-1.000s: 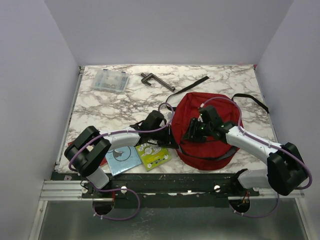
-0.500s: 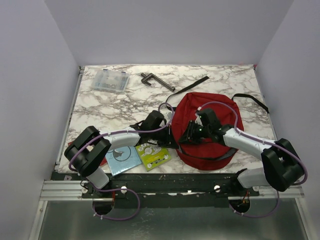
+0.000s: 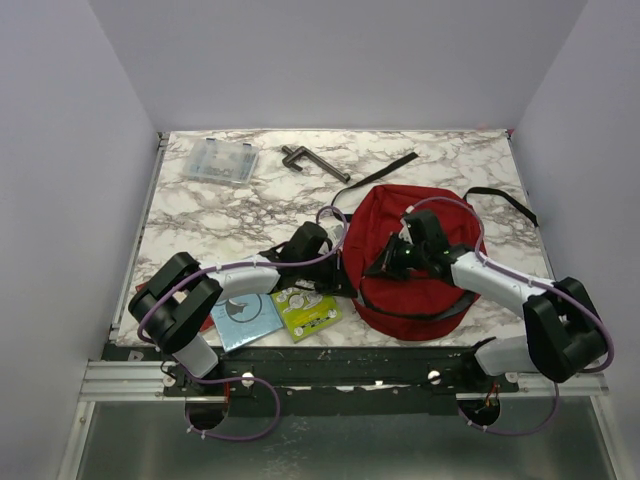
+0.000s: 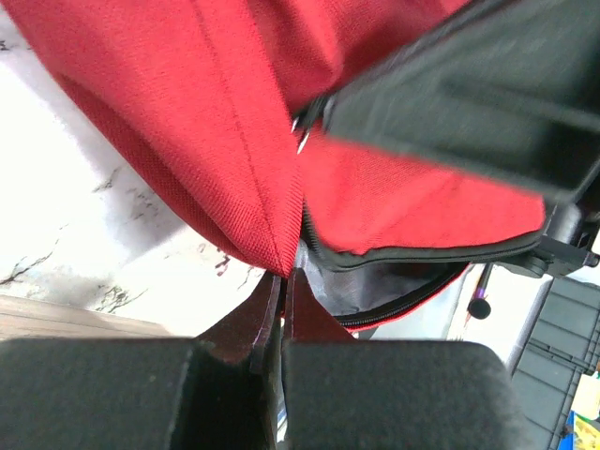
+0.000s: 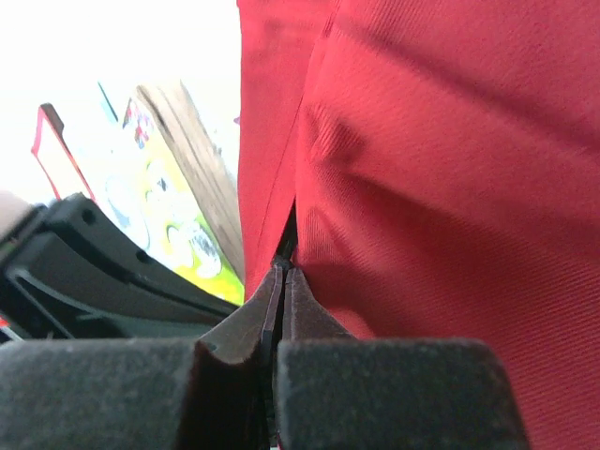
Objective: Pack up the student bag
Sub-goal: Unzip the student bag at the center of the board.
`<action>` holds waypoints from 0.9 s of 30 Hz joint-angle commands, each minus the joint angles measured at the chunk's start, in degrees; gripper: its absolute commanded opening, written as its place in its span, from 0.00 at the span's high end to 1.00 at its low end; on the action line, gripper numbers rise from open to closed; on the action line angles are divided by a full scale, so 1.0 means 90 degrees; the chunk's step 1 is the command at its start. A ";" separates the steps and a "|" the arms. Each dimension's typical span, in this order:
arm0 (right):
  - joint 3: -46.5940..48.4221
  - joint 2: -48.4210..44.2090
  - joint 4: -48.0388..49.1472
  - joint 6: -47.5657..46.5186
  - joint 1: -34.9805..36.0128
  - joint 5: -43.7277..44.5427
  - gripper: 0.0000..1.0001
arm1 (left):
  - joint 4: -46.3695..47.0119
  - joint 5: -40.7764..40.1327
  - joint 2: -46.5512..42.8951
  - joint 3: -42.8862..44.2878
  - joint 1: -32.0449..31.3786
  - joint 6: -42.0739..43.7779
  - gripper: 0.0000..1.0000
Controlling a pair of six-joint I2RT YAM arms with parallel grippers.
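The student bag (image 3: 415,208) is a red backpack lying right of the table's middle. My left gripper (image 3: 340,268) is at its left edge, shut on a fold of red fabric (image 4: 187,112) beside the open zip, where grey lining (image 4: 375,286) shows. My right gripper (image 3: 386,264) lies on top of the bag. In the right wrist view its jaws (image 5: 284,272) are pressed together on a dark seam between two red folds (image 5: 450,169); what sits in the seam is too small to tell.
A blue booklet (image 3: 247,318) and a yellow-green card (image 3: 307,312) lie near the front edge, left of the bag. A clear plastic box (image 3: 220,161), a black T-shaped tool (image 3: 305,160) and a loose black strap (image 3: 385,165) lie at the back.
My right gripper has gone from partly open to shut on the bag and shifted slightly on its top. The left arm has not moved.
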 commanded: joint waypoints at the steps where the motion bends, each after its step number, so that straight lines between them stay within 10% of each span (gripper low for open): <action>1: 0.0272 -0.0144 0.0157 -0.0292 -0.0559 0.0566 0.99 | 0.0012 -0.0034 -0.0179 -0.0158 -0.0023 -0.0008 1.00; 15: 0.1880 0.1264 -0.0404 -0.1610 -0.0846 -0.0027 0.99 | 0.0021 0.0031 0.0000 0.0051 0.0148 -0.0029 1.00; 22: 0.2390 0.0400 -0.2977 -0.2861 -0.0641 0.1744 0.36 | 0.0015 0.0156 0.0501 0.0796 0.0816 0.0020 1.00; 27: 0.2182 0.0014 -0.3716 -0.3177 -0.0273 0.2479 0.24 | -0.0128 0.0175 0.0991 0.1563 0.1288 0.0027 1.00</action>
